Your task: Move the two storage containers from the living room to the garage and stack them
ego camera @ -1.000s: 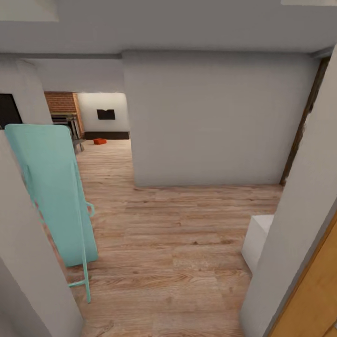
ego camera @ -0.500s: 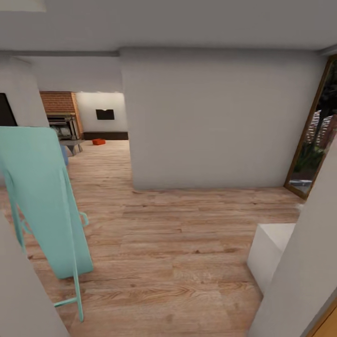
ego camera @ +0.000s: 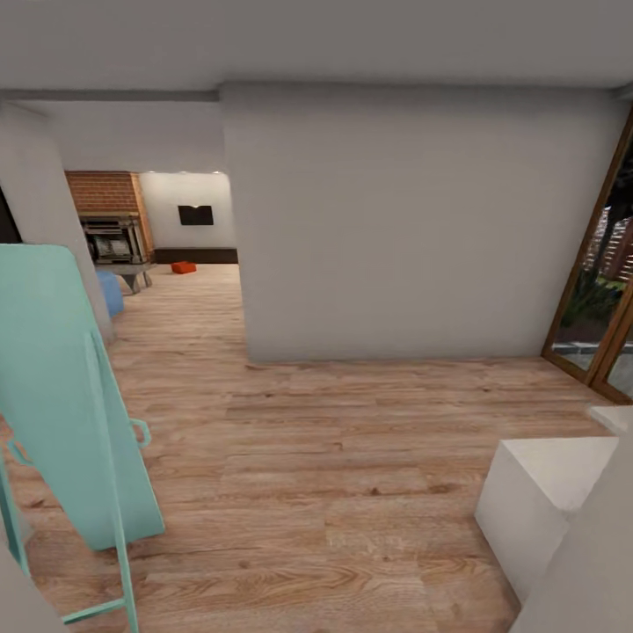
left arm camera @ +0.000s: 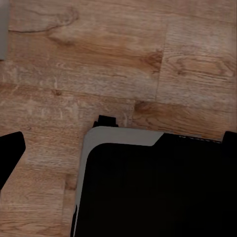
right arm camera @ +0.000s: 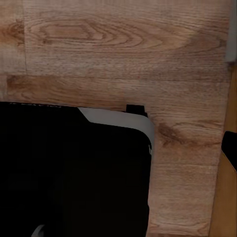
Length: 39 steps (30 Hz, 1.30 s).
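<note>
**In transit, hallway → living room; containers not yet reached**

Near: both wrist views look down at wood plank floor [left arm camera: 123, 54], w/ the robot's dark base [left arm camera: 153, 187], grey-edged w/ rounded corner, below. End effectors: fingers not resolved in any view, so cannot tell if open/closed or holding anything.

Mid: teal ironing board [ego camera: 61, 396] leans at left, smooth matte panel on thin tube legs. White matte cube [ego camera: 545, 488] low at right. Plain grey wall block [ego camera: 413, 220] ahead; wood-framed glass door [ego camera: 607, 299] at right.

Far: living room through left opening w/ red-brick fireplace [ego camera: 110, 215], black TV [ego camera: 195, 214], one storage container [ego camera: 184, 266], small orange-red box on floor by dark low cabinet. 2nd container not identified.

Risks (judged): gap btw ironing board & wall corner is tight; a wide base could clip the legs and topple the board. Thin ribbed bin walls prob. flex under a hard pinch.
</note>
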### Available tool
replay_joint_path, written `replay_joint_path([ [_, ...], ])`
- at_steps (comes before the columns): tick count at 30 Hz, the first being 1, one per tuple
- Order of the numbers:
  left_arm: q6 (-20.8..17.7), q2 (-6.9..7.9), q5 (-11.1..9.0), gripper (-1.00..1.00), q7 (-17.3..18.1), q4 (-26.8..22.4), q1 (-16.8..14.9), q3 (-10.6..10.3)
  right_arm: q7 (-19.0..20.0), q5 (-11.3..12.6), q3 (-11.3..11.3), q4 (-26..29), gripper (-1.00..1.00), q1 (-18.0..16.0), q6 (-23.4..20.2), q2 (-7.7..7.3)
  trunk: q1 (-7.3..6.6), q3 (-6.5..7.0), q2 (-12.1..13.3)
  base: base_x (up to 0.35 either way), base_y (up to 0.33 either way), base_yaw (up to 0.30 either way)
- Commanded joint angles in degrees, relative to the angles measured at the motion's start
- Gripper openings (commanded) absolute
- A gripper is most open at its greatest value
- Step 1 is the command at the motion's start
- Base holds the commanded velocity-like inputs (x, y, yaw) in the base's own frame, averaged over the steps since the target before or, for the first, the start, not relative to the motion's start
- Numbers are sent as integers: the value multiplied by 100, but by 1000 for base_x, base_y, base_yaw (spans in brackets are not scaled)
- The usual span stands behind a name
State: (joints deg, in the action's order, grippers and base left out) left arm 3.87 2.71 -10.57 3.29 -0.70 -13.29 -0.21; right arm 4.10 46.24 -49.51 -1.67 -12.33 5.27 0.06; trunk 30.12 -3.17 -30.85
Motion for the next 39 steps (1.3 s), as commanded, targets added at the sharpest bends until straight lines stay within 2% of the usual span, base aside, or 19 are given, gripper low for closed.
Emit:
replay_joint_path([
  [1, 17, 1, -51, 100, 30, 8, -6, -5, 40, 61, -41, -18, 100, -7, 27, 3, 6, -11, -9, 323, 0, 0],
  [39, 17, 1, -51, 100, 30, 8, -2, -5, 39, 61, -41, -18, 100, -7, 27, 3, 6, -11, -9, 323, 0, 0],
])
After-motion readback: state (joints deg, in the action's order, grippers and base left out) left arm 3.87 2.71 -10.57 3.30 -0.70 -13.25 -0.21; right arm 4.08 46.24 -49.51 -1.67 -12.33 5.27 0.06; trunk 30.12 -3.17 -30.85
